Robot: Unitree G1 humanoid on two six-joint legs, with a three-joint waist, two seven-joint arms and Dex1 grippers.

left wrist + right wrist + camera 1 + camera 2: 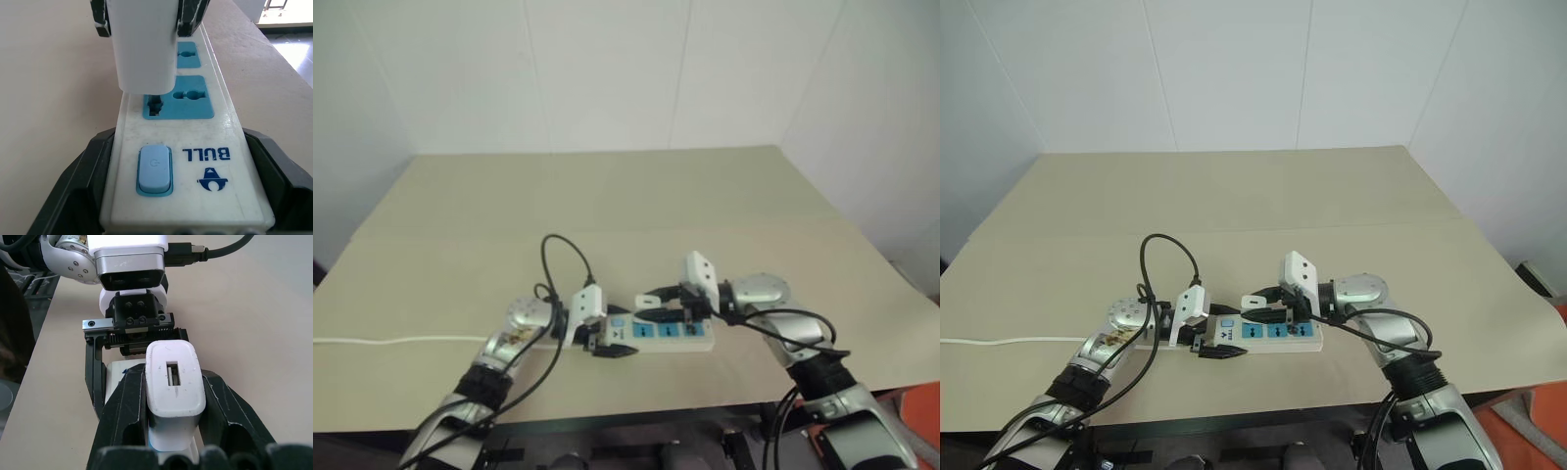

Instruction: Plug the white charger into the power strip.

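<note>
Low in the centre of the head view, we clamp the switch end of the power strip (176,161) in our left gripper (607,345) to steady it. Our right gripper (171,431) grips the white charger (143,44) just above the nearest socket, prongs not yet in.

Bright, even indoor light, soft shadows; left eye view slightly hazy.

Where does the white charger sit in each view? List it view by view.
Left eye view: white charger low centre, over the power strip.
Right eye view: low centre.
Left wrist view: top centre, above a blue socket.
Right wrist view: centre, between black fingers.
Shared landmark: the power strip.
</note>
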